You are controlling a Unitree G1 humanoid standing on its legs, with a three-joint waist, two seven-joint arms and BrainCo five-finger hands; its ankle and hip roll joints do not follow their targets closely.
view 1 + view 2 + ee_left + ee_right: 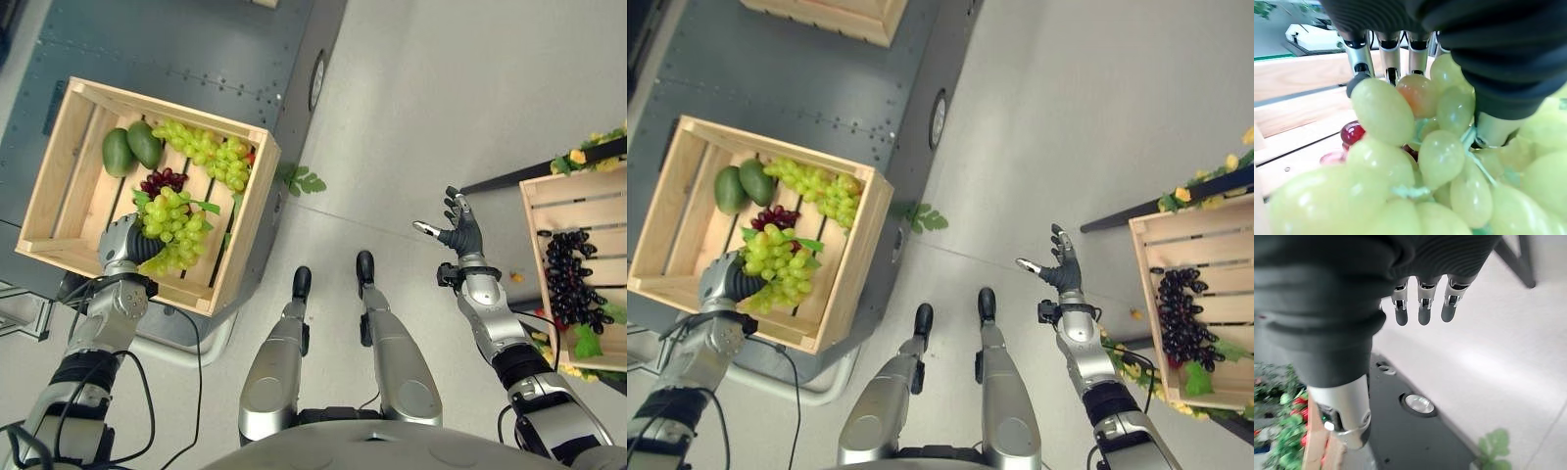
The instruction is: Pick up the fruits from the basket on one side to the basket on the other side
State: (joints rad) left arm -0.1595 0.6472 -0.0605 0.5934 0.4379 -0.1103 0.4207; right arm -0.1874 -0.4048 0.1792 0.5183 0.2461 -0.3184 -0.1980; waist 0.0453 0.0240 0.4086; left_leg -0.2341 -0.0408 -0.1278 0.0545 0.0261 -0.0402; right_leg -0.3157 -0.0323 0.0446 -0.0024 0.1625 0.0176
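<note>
green grapes (168,227) hide the left hand (125,247) fingers.
</note>
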